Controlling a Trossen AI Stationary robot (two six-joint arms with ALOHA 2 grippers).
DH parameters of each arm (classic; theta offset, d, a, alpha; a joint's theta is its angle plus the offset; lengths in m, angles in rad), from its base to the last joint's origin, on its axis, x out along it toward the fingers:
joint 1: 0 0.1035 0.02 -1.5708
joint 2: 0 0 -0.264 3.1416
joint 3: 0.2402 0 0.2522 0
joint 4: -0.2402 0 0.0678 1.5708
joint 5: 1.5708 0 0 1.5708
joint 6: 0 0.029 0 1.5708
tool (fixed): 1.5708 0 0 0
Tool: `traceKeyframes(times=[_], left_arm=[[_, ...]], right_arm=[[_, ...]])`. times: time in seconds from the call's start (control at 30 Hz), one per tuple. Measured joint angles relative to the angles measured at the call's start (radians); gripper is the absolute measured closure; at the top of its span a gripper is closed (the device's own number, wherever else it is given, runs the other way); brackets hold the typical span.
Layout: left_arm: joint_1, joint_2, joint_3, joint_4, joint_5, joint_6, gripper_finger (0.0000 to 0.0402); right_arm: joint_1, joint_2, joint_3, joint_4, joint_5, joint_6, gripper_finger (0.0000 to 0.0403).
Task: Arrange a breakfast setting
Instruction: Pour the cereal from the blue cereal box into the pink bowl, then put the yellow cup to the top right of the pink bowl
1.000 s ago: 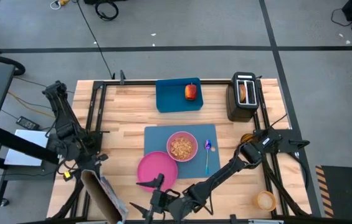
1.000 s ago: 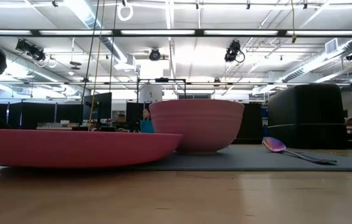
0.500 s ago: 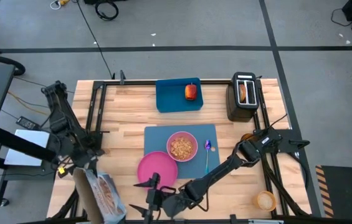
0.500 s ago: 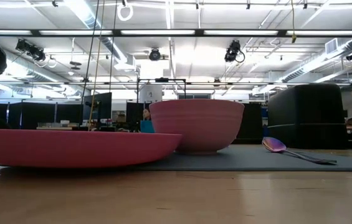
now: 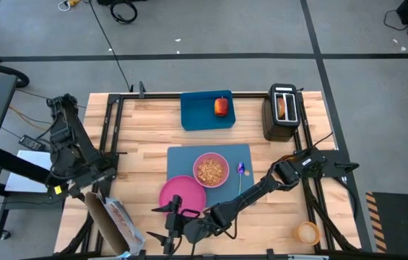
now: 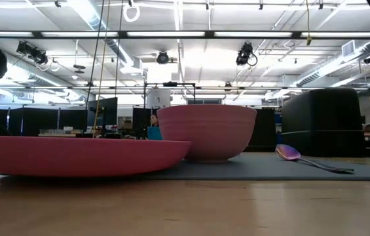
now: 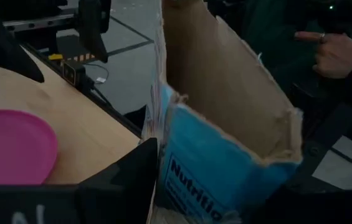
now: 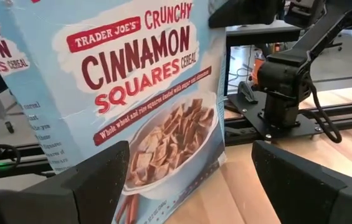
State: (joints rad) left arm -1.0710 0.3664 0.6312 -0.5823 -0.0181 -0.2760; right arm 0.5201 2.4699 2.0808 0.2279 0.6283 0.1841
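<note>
Plate [image 5: 183, 196] lies near empty, spread right end effector [image 5: 171, 220].

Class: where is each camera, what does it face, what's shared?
High: above the wooden table, facing straight down; both arms show.
Low: at tabletop height, facing level across the pink round plate and pink bowl; no hand shows.
Left wrist: on the left arm, facing the blue cardboard cereal box the left hand grips; one dark finger shows.
Right wrist: facing that box's front between the open right hand's fingers.
Shared: both wrist views see the box.
</note>
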Motion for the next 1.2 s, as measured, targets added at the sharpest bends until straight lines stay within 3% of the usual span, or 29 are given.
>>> traceKeyframes(times=[0.17, 0.47, 0.83, 1.2], left_arm=[[0.000, 0.000, 0.000, 0.045, 0.000, 0.009, 0.0184], [0.001, 0.000, 0.016, 0.089, -0.002, 0.101, 0.0110], [0.001, -0.001, 0.119, 0.142, -0.198, 0.211, 0.0106], [0.001, 0.000, 0.121, 0.221, -0.226, 0.185, 0.0109]], right_arm=[[0.000, 0.000, 0.000, 0.000, -0.001, 0.004, 0.0055], [-0.001, -0.001, 0.000, 0.001, -0.001, 0.005, 0.0052], [-0.005, -0.001, 0.000, -0.027, 0.000, 0.015, 0.0053], [-0.014, -0.001, 0.000, -0.044, 0.003, -0.001, 0.0053]])
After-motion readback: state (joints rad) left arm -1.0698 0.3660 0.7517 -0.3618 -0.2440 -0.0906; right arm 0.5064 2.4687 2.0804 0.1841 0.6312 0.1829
